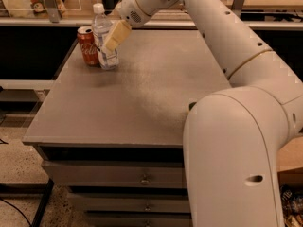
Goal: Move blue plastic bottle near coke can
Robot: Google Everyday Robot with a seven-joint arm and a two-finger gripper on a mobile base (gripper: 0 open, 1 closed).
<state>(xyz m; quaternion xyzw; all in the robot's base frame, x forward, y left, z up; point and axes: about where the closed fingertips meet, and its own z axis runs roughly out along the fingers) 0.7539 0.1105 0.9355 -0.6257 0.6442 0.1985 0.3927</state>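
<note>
Upper left of frame: coke can stands upright at the table's far left corner. Blue plastic bottle stands upright just right of it, touching or nearly so; can't tell which. Bottle's long axis is vertical. Gripper sits on the bottle's right side, low on the body, open, not pinching it. One pale finger crosses the front; the other is hidden behind the bottle. The white arm fills the right and covers the table's right edge.

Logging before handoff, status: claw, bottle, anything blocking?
Claw at the blue plastic bottle, far-left corner of the table. Bottle upright, right beside the coke can. Nothing between them.
</note>
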